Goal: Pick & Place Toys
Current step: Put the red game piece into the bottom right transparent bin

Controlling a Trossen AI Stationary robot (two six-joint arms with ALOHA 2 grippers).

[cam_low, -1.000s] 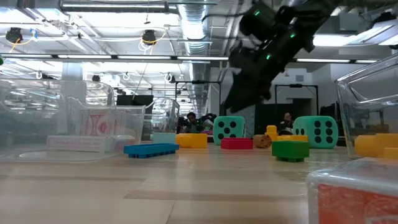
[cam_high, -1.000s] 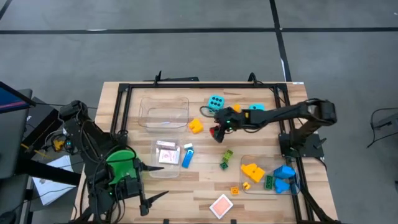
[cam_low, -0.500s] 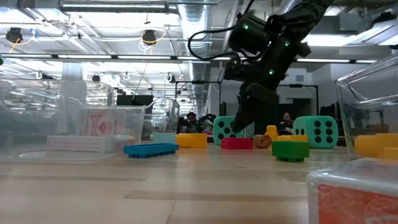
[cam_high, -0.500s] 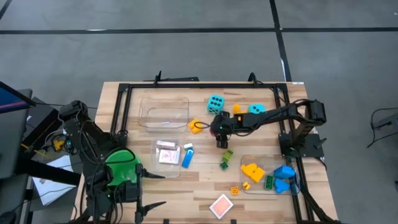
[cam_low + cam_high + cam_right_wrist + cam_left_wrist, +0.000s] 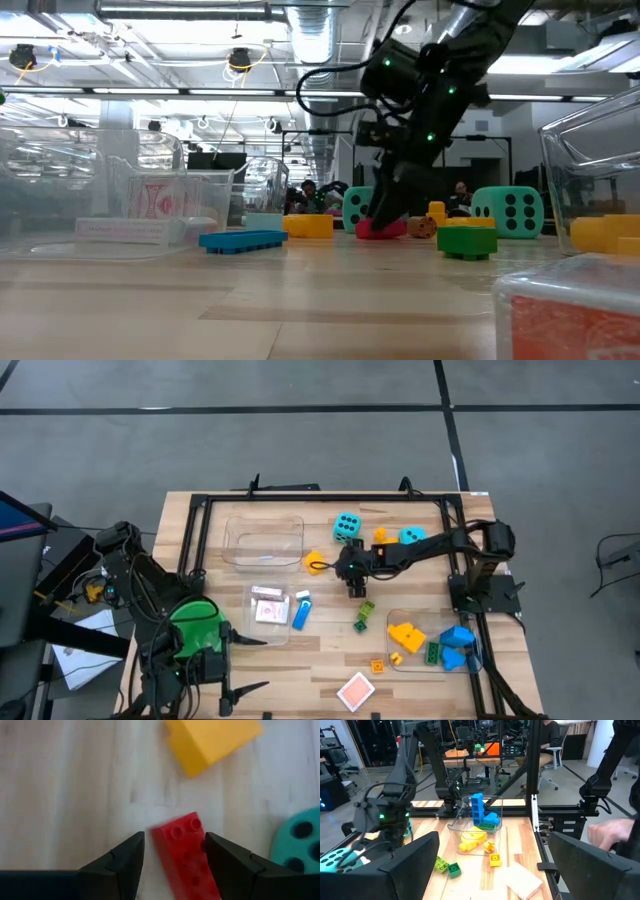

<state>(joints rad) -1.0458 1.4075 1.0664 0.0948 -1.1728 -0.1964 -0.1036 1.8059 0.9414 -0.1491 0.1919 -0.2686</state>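
Note:
A red brick (image 5: 186,854) lies flat on the table, right of a yellow brick (image 5: 315,563) and near of a cyan die (image 5: 347,527). My right gripper (image 5: 174,839) slants down over the red brick, open, one finger on each long side; in the low view my right gripper (image 5: 385,212) stands just above the red brick (image 5: 382,230). A second die (image 5: 411,537) sits behind the arm. My left gripper (image 5: 246,664) waits open at the near left, pointing level. My right gripper straddles the red brick from above, slanting in from the table's right. One finger (image 5: 225,862) stands right at the brick's long edge (image 5: 201,844); I cannot tell whether it touches. The other finger is clear of the brick.
A clear bin (image 5: 263,540) stands at the far left, and another bin (image 5: 268,622) holds cards. A third bin (image 5: 470,660) at the near right holds yellow, blue and green bricks. Green bricks (image 5: 363,616), a blue brick (image 5: 301,612), an orange brick (image 5: 377,666) and a card (image 5: 356,690) lie loose. A green cup (image 5: 195,622) sits by the left arm.
My right gripper has come down toward the red brick and shifted slightly toward the near edge, rolling about its own line until its fingers stand on either side of the brick. My left gripper has swung a little toward the near edge.

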